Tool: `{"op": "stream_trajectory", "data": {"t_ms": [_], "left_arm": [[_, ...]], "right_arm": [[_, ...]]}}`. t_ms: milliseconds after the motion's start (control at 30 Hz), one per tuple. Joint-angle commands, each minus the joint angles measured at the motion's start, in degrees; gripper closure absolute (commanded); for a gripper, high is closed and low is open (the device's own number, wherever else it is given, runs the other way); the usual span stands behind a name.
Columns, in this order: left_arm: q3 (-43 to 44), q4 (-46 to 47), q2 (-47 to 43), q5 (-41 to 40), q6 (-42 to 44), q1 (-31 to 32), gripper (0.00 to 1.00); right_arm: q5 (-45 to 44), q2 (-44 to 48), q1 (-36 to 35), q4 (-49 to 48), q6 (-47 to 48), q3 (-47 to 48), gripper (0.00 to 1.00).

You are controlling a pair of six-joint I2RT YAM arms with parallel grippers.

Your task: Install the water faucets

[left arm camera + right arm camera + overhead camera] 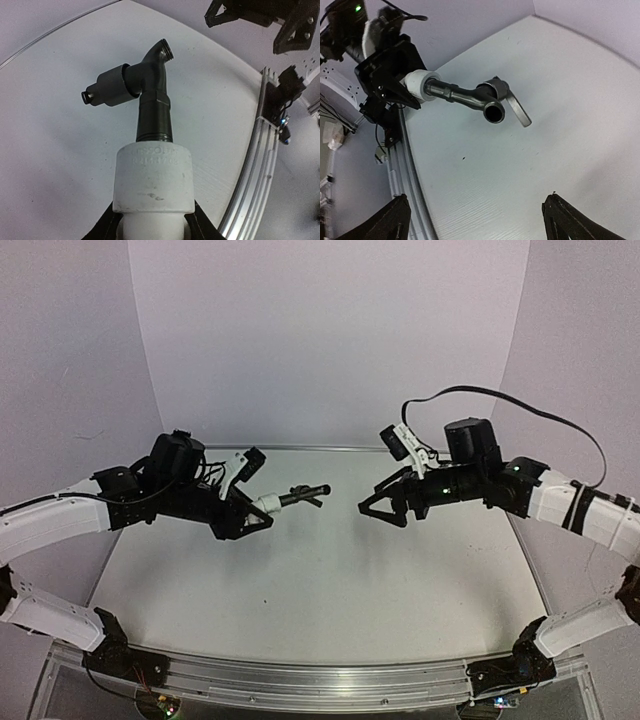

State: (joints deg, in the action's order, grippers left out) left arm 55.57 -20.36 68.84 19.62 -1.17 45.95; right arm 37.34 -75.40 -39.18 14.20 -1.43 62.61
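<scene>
- The faucet [305, 494] is seen left of centre in the top view, pointing towards the middle of the frame, apparently clear of the table [330, 580].
- Its threaded stem is seated in the white fitting [268, 503]. A few threads are left showing at the fitting's rim in the left wrist view, so the joint is judged not fully screwed home.
- The white fitting is clamped between the fingers of the left gripper [255, 515]; the faucet itself is not touched by them.
- The right gripper [375, 500] is seen right of centre with its fingers spread wide and nothing between them, facing the faucet's spout end but apart from it.
- If the lever handle [517, 110] is grasped instead of the body, it would likely swing on its pivot and no turn would be passed to the threads.
- Because the fitting is round and smooth, it could be twisted within the left fingers once torque is applied, so the faucet would be spun without being tightened.
- If the right gripper is brought in off the stem's axis, the stem could be levered sideways and the thread jammed or crossed.
- Should the left grip be loosened by such a push, both parts would be dropped onto the table.
</scene>
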Motion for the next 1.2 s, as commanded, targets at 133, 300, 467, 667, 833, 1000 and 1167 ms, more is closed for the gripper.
{"op": "stream_trajectory", "data": {"t_ms": [133, 300, 467, 667, 833, 1000, 1167], "left_arm": [[11.42, 11.66, 5.24, 26.69, -22.69, -2.80, 1.00], [11.86, 12.89, 6.71, 32.42, -24.85, -2.80, 1.00], [10.89, 13.22, 6.73, 34.60, -24.24, -2.81, 1.00], [10.53, 13.50, 7.60, 36.27, -23.90, -2.78, 1.00], [10.79, 13.52, 8.24, 36.68, -23.69, -2.81, 1.00], [10.92, 13.59, 8.74, 37.04, -23.70, -2.80, 1.00], [11.48, 13.68, 9.29, 37.64, -23.79, -2.80, 1.00]], "right_arm": [[-0.17, 6.39, -0.02, -12.12, 27.85, -5.36, 0.12], [3.92, 3.69, -0.06, -13.65, 27.10, -2.81, 0.19], [9.84, 0.93, -0.02, -16.55, 23.28, -1.08, 0.21], [14.32, -2.74, -0.03, -18.65, 18.48, 0.70, 0.23], [18.70, -5.16, -0.02, -20.95, 15.57, 1.90, 0.34], [20.93, -5.50, -0.12, -25.74, 12.97, 0.43, 0.41], [22.12, -6.46, -0.22, -28.26, 10.98, 0.33, 0.50]]}}
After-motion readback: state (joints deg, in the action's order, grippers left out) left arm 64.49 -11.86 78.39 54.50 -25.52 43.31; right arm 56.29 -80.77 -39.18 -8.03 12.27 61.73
